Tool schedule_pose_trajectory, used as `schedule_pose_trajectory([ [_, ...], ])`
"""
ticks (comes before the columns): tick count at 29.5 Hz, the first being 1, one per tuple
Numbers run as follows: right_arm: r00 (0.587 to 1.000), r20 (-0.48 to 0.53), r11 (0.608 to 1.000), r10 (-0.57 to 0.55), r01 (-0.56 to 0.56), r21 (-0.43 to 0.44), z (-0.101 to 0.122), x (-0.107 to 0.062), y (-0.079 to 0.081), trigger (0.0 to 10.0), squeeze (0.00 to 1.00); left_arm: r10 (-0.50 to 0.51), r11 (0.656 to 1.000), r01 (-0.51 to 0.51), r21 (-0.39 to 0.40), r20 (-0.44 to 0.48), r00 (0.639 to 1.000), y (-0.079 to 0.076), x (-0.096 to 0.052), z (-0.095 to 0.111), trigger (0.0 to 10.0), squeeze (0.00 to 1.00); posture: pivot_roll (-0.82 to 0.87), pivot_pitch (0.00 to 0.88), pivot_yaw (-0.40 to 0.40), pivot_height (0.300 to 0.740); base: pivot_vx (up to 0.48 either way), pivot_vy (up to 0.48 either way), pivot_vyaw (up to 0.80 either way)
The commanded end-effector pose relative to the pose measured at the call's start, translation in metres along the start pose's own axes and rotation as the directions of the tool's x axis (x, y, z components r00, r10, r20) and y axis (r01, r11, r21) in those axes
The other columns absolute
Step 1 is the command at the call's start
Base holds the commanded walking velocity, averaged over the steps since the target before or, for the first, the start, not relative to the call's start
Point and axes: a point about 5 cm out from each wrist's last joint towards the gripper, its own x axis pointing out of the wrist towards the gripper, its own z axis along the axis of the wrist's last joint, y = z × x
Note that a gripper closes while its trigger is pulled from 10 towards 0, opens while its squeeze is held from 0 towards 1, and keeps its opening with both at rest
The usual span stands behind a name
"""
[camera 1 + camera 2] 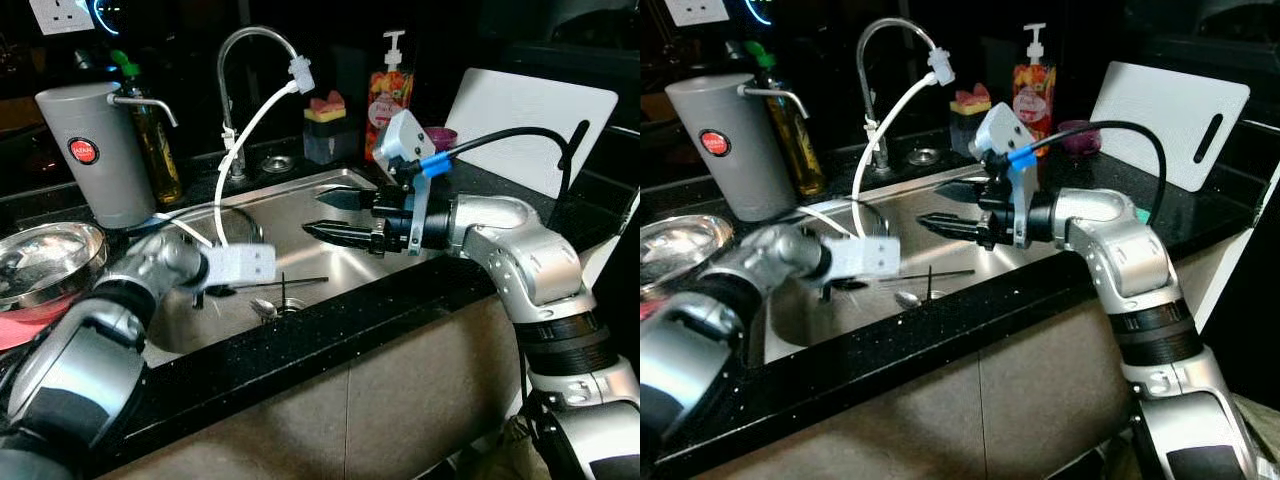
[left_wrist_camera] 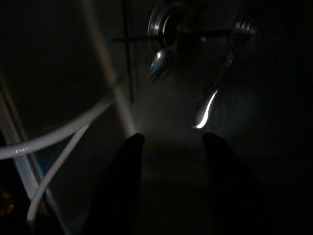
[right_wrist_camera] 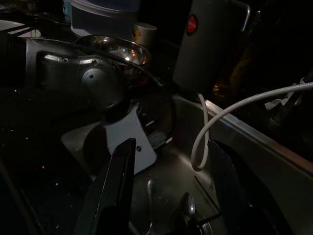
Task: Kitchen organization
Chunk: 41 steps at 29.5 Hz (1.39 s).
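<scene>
- Reaching into the sink [image 1: 330,185], my left gripper [image 2: 171,147] hangs low over the basin, fingers spread apart and holding nothing.
- At 12 o'clock from those fingers, a spoon [image 2: 160,61] and a fork [image 2: 215,93] lie on the basin floor beside the drain [image 1: 283,303].
- At 3 o'clock in the head view, my right gripper [image 1: 335,215] hovers above the basin, jaws wide, empty.
- Beyond it, a white cutting board [image 1: 530,125] leans at the counter's back.
</scene>
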Motion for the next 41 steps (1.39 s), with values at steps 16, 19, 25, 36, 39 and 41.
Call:
schedule_pose_trajectory([
  [16,0.998,0.069,1.000,0.008,-0.008,0.003,0.004,0.007,0.008,10.0,0.00,-0.091,0.981,0.044,0.191,0.243,0.966,0.015,-0.050,0.003,10.0,0.00,0.05,0.113,0.031,0.740,0.000,0.000,0.00],
  [19,0.998,0.067,1.000,0.016,-0.016,-0.003,0.005,0.008,0.009,10.0,0.00,-0.111,0.972,0.067,0.225,0.190,0.976,0.026,-0.078,-0.012,10.0,0.00,0.05,0.113,0.031,0.740,0.000,0.000,0.00],
  [25,0.997,0.077,1.000,0.000,0.001,-0.011,0.004,0.008,0.009,10.0,0.00,-0.128,0.952,0.144,0.270,-0.074,0.989,0.048,-0.134,-0.046,10.0,0.00,0.08,0.103,0.047,0.740,0.000,0.000,0.00],
  [36,0.996,0.080,1.000,-0.028,0.029,-0.005,0.000,0.007,0.009,10.0,0.00,0.239,0.948,-0.114,0.297,-0.430,0.871,0.090,-0.194,-0.073,10.0,0.00,0.09,0.090,0.056,0.740,0.000,0.000,0.00],
  [39,0.997,0.075,1.000,-0.024,0.025,-0.006,-0.001,0.007,0.009,10.0,0.00,0.266,0.949,-0.148,0.279,-0.451,0.852,0.092,-0.202,-0.077,10.0,0.00,0.09,0.090,0.056,0.740,0.000,0.000,0.00],
  [41,0.997,0.074,1.000,-0.022,0.022,-0.007,-0.001,0.007,0.010,10.0,0.00,0.269,0.949,-0.151,0.276,-0.464,0.844,0.092,-0.205,-0.079,10.0,0.00,0.09,0.090,0.056,0.740,0.000,0.000,0.00],
])
